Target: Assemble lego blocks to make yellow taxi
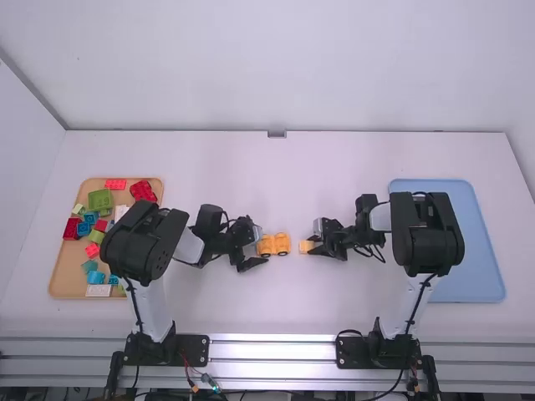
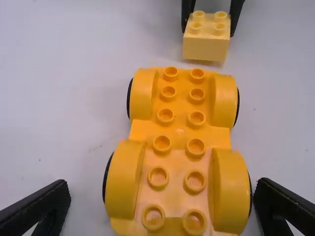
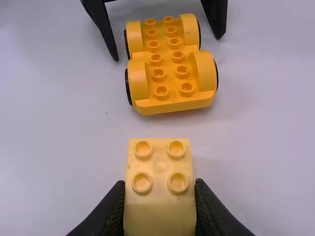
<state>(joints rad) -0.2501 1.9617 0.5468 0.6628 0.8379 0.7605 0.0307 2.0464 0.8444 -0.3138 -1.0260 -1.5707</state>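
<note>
The left gripper (image 2: 162, 204) stands wide, its fingers straddling the base (image 2: 179, 132), one to each side; on one side there is a clear gap, on the other the finger is so near a wheel that I cannot tell whether it touches. The right gripper (image 3: 160, 206) has the block (image 3: 160, 169) pinched between its fingers by two opposite sides, studs up and free. The base lies just beyond that block, straight out from the right fingertips, level and studs up.

Both pieces look like hard, light plastic: stiff, hardly fragile, smooth enough to twist or slide if caught off-centre. The block's flat sides suit the present pinch, which leaves its underside free to meet the studs. It should be kept square, since a slight tilt would likely stop it seating.

The base is the trickier one. It probably rolls on its wheels (image 3: 129, 88), so a push along its length could send it away from the left fingers. The best hold is across the body, on the rounded arches (image 2: 230, 189) over the wheels nearer the left gripper, closing evenly from both sides and staying below the studs. Pressing the block on will likely need firm, straight-down force with the base braced.
</note>
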